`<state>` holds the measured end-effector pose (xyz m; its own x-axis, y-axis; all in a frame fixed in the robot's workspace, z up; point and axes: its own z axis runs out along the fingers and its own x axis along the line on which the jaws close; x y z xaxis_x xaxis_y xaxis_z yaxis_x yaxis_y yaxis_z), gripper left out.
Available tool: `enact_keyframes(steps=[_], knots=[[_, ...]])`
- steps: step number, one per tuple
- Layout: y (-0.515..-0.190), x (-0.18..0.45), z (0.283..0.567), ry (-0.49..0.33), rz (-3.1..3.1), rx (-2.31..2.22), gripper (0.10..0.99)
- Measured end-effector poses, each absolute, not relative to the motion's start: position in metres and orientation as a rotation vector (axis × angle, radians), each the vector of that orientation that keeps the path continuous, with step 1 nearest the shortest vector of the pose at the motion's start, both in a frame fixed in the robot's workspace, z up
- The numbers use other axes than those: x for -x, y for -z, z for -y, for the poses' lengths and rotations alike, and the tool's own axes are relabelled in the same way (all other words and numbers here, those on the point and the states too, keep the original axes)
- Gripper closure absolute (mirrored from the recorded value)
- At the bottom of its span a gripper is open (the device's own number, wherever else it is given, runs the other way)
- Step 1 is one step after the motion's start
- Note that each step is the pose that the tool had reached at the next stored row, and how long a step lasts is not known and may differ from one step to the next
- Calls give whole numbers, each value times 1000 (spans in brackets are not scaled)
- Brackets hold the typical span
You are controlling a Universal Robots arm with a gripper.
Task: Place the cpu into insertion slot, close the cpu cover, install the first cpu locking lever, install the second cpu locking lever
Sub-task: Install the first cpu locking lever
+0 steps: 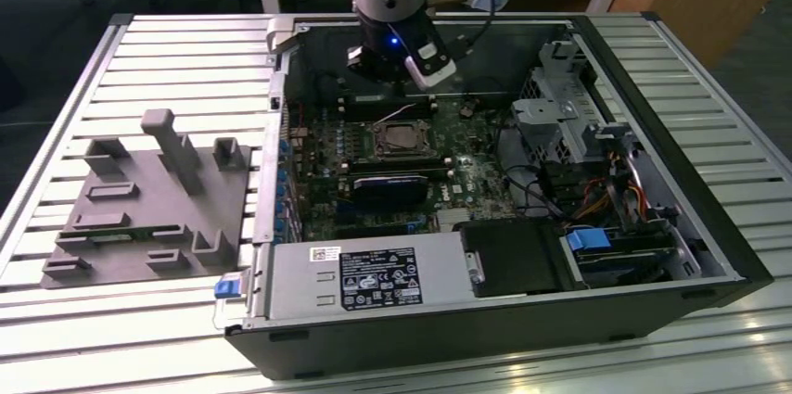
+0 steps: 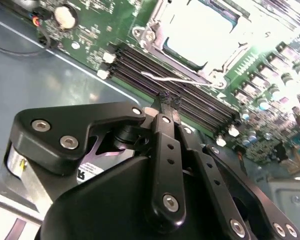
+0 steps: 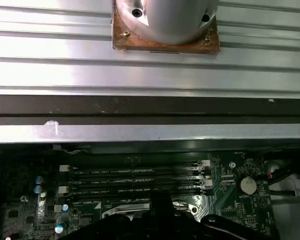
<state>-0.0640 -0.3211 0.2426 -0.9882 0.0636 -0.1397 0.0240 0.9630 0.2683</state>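
In the exterior view the cpu (image 1: 399,139) lies with its silvery top up in the insertion slot (image 1: 371,146) of the green motherboard (image 1: 477,176). The cpu cover (image 1: 422,133) lies flat as a metal frame around it. My gripper (image 1: 398,100) hangs just behind the socket, over the memory slots. The second wrist view has the black fingers (image 2: 165,130) pressed together, tip (image 2: 168,100) at the memory slots (image 2: 140,62). A thin wire locking lever (image 2: 175,80) runs along the socket's edge just past the tip. The cpu (image 2: 197,32) glares white there.
The open computer case (image 1: 693,227) stands on a slatted metal table (image 1: 185,51). A black block (image 1: 389,188), cables (image 1: 544,190) and a drive cage (image 1: 563,107) crowd the board. The power supply (image 1: 359,278) sits at the front. A grey fixture (image 1: 148,199) lies at the exterior view's left.
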Motion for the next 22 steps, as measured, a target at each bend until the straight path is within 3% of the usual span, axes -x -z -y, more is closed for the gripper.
enact_keyframes(steps=[22], knots=[[-224,68,322,-385,-2915,-202,984]])
